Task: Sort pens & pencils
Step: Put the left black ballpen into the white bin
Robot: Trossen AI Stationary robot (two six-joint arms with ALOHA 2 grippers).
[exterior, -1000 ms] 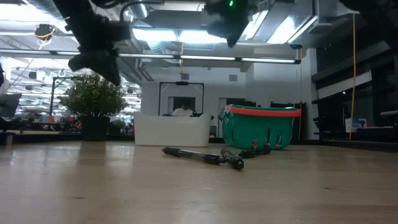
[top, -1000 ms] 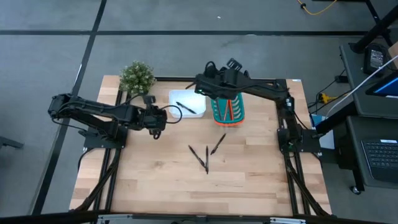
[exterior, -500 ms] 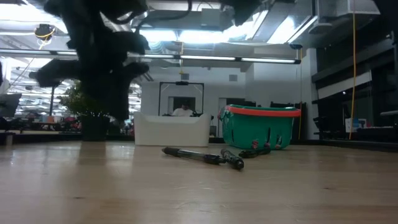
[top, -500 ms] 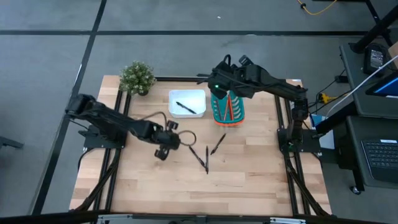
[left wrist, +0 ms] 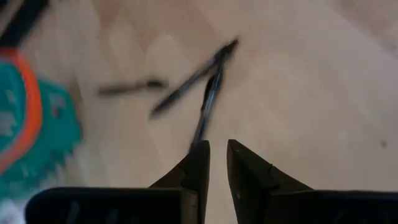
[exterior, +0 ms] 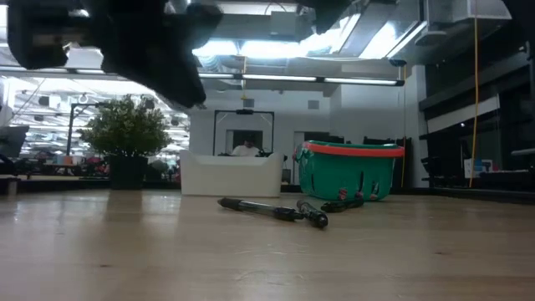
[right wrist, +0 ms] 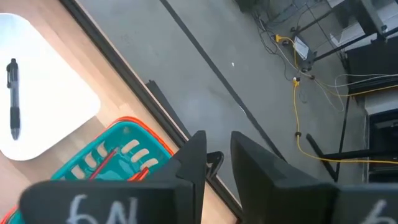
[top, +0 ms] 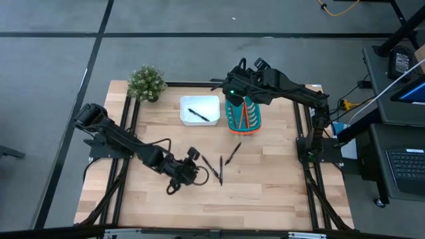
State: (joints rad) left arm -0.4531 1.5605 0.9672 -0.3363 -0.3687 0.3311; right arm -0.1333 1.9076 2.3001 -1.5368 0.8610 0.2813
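Note:
Three dark pens lie loose on the wooden table (top: 265,192): two meeting in a V (top: 212,168) and one beside them (top: 232,154). In the left wrist view they are blurred streaks (left wrist: 194,79). Another pen (top: 198,114) lies in the white tray (top: 209,104). Red and orange pencils (top: 244,117) stand in the teal basket (top: 254,126). My left gripper (top: 196,171) hovers just left of the loose pens, its fingers (left wrist: 198,163) slightly open and empty. My right gripper (top: 224,83) hangs high over the basket's far side, open and empty (right wrist: 217,146).
A small potted plant (top: 146,83) stands at the table's far left corner. Tray (exterior: 231,174) and basket (exterior: 351,171) sit side by side along the far edge. Bare wood stretches across the near half of the table.
My left gripper has swung from beside the white tray toward the near edge and rightward, sinking a little and rolling, and now points down at the loose pens. My right gripper has risen above the basket, then held still. The pens, pencils, tray and basket have not moved.

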